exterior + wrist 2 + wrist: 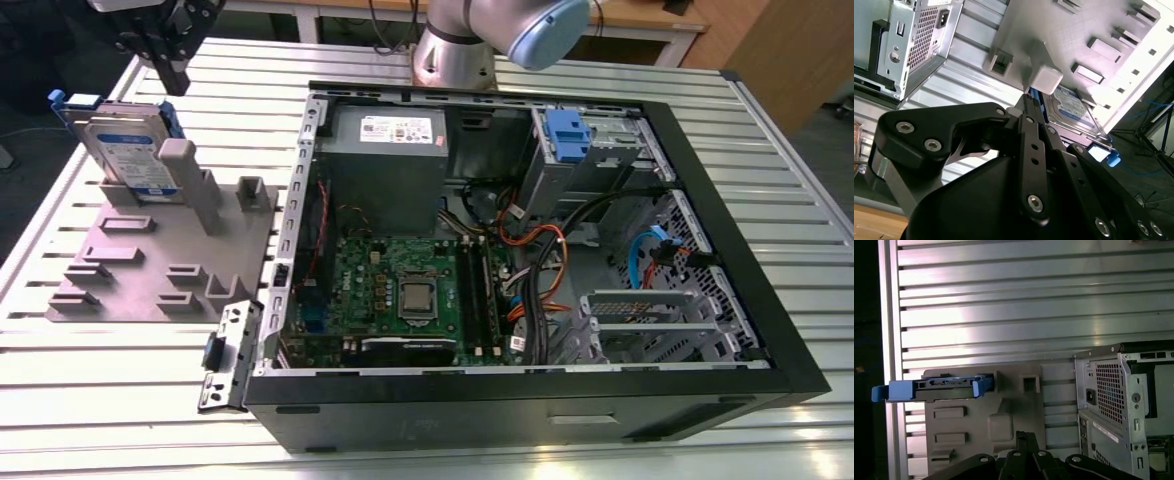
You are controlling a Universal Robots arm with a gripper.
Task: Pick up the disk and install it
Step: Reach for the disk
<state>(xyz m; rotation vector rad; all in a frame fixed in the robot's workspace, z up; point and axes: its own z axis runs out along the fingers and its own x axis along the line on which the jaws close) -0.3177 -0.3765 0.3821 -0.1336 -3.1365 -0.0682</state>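
The disk (134,150) stands on edge in a slot of the grey fixture plate (147,270), at the exterior view's left. Its silver body carries a white-and-blue label, and a blue carrier frame runs along its edges. My gripper (174,78) hangs a little above and behind the disk, apart from it, with its black fingers together and nothing between them. In the second wrist view the fingertips (1027,97) point toward the disk (1071,112) behind a grey post. In the first wrist view the disk (946,385) is seen edge-on, beyond the gripper (1025,436).
The open black computer case (787,330) lies at the exterior view's right on the slatted metal table (107,380). Inside are a grey power-supply box (387,140), the motherboard (400,290), cables, and a drive bay with a blue latch (567,135). The arm's base (454,50) stands behind the case.
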